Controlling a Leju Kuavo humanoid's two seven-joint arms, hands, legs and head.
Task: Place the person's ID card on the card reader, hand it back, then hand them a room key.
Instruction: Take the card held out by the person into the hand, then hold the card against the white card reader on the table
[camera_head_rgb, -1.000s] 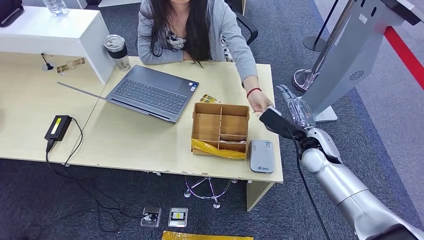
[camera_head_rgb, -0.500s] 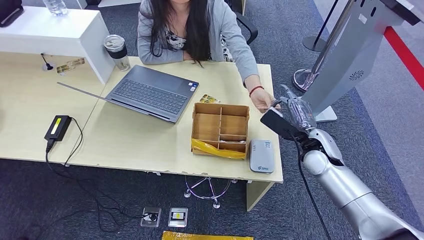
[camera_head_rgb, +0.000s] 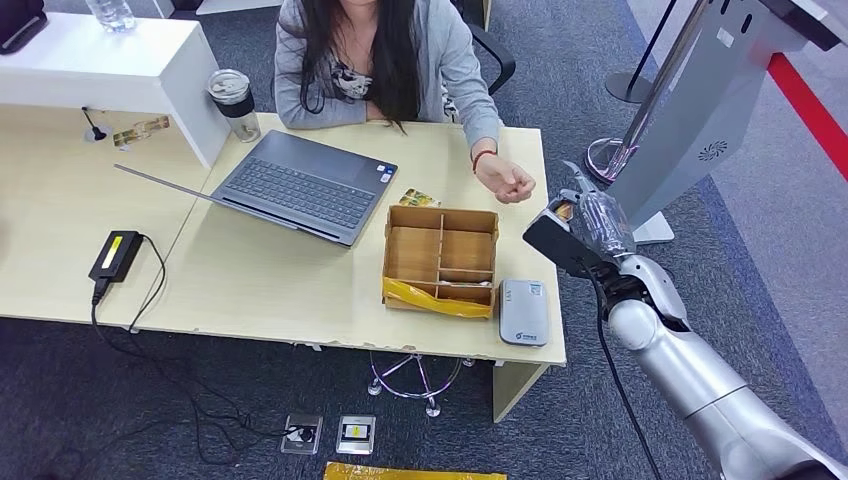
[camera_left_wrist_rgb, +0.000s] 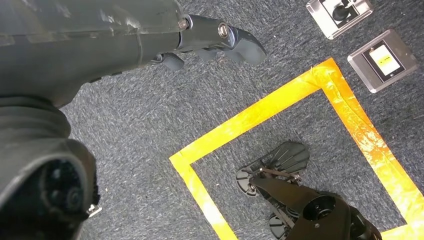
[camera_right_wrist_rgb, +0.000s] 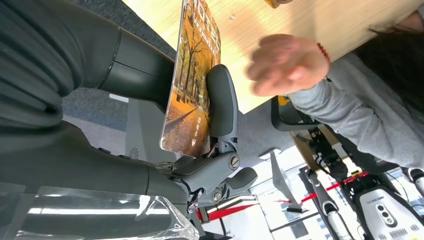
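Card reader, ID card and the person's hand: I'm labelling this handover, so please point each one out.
card reader (camera_head_rgb: 524, 311): head view, middle of its grey top.
ID card (camera_right_wrist_rgb: 192, 85): right wrist view, its printed face.
person's hand (camera_head_rgb: 510, 184): head view, back of the closed fist.

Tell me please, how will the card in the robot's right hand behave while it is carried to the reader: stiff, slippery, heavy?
The card looks flat and unbent between the right hand's thumb and fingers, so probably stiff. It appears thin, so likely light. Its printed face looks smooth, so it may slip from a loose pinch.
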